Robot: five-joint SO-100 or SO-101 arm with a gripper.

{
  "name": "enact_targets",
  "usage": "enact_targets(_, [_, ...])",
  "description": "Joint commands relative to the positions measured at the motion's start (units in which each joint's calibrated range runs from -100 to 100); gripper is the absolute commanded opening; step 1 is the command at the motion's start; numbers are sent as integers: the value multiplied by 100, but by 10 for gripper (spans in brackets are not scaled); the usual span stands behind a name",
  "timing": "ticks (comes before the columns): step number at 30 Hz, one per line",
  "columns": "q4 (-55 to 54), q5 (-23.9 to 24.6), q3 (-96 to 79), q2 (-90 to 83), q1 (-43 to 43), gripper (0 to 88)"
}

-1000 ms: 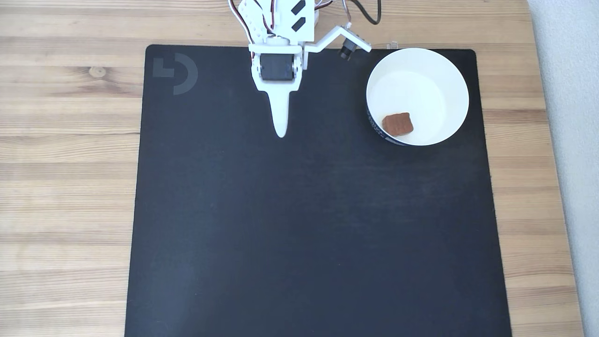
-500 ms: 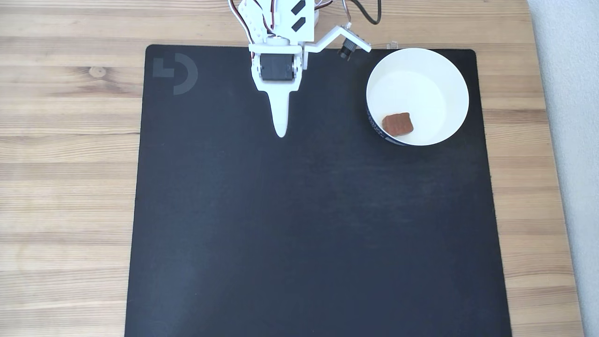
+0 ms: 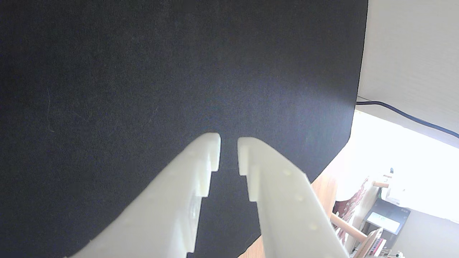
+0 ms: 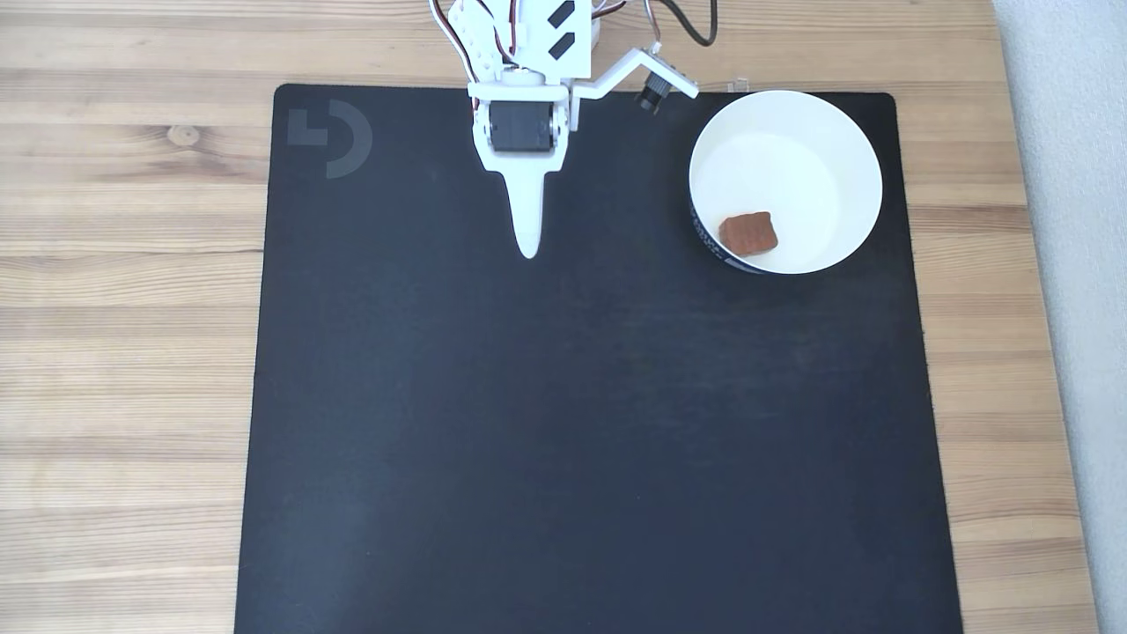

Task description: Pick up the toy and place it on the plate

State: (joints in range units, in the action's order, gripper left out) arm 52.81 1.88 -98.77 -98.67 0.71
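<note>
The toy [image 4: 748, 232], a small reddish-brown biscuit-like block, lies flat inside the plate [image 4: 784, 150], a round white dish with a dark outer band, at the mat's back right corner in the fixed view. It rests near the dish's front-left wall. My white gripper [image 4: 528, 251] hangs over the mat's back middle, well to the left of the plate and apart from it. In the wrist view the gripper [image 3: 228, 141] has its jaws drawn close, a narrow slit between them, holding nothing, with bare mat beneath.
A large black mat [image 4: 572, 423] covers most of the wooden table [image 4: 123, 264]. A pale grey surface [image 4: 1087, 264] borders the table on the right. In the wrist view a dark cable [image 3: 405, 114] runs past the mat's edge.
</note>
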Motion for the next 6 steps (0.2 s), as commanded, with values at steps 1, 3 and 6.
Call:
enact_targets(1, [28, 21, -78, -75, -25, 23])
enact_targets(3, [28, 21, -78, -75, -25, 23])
enact_targets(6, [28, 21, -78, -75, -25, 23])
